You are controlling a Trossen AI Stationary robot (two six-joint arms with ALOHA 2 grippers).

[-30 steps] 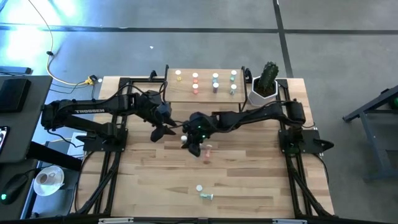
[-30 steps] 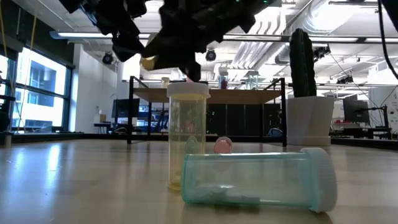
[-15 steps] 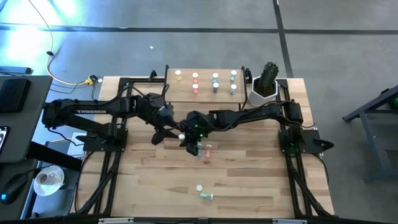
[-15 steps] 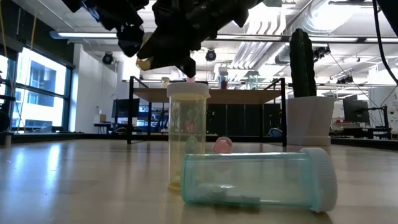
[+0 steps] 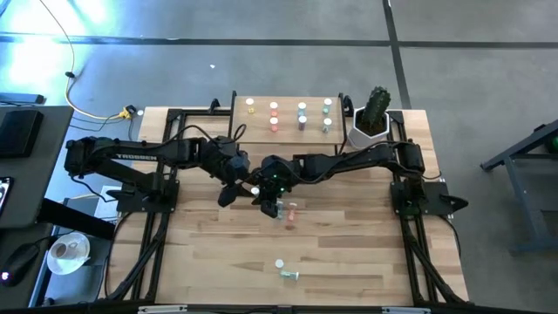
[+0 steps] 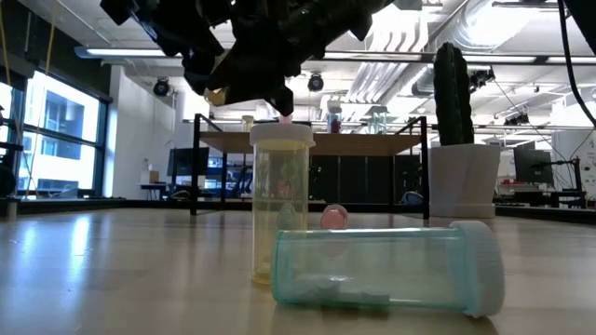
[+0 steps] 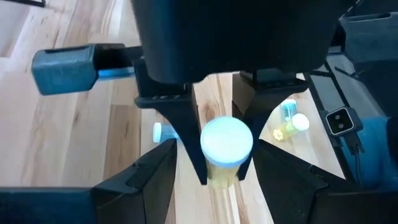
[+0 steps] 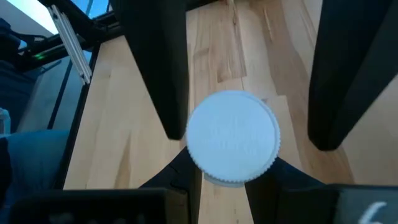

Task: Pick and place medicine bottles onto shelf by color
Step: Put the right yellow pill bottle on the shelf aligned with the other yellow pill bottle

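The right gripper (image 5: 261, 197) hangs mid-worktop, jaws clamped on a yellow bottle (image 7: 225, 149). The left gripper (image 5: 228, 190), jaws wide, straddles it. The shelf (image 5: 288, 129) stands at the far edge.

Cactus (image 5: 377, 104) in white pot (image 5: 367, 134) stood at worktop (image 5: 349, 253) back right corner; yellow cable (image 5: 96, 112) lay on floor.

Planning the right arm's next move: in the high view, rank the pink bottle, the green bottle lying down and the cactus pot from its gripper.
From the right gripper:
1. Pink bottle, just beside it.
2. Green bottle, near the front edge.
3. Cactus pot, back right corner.
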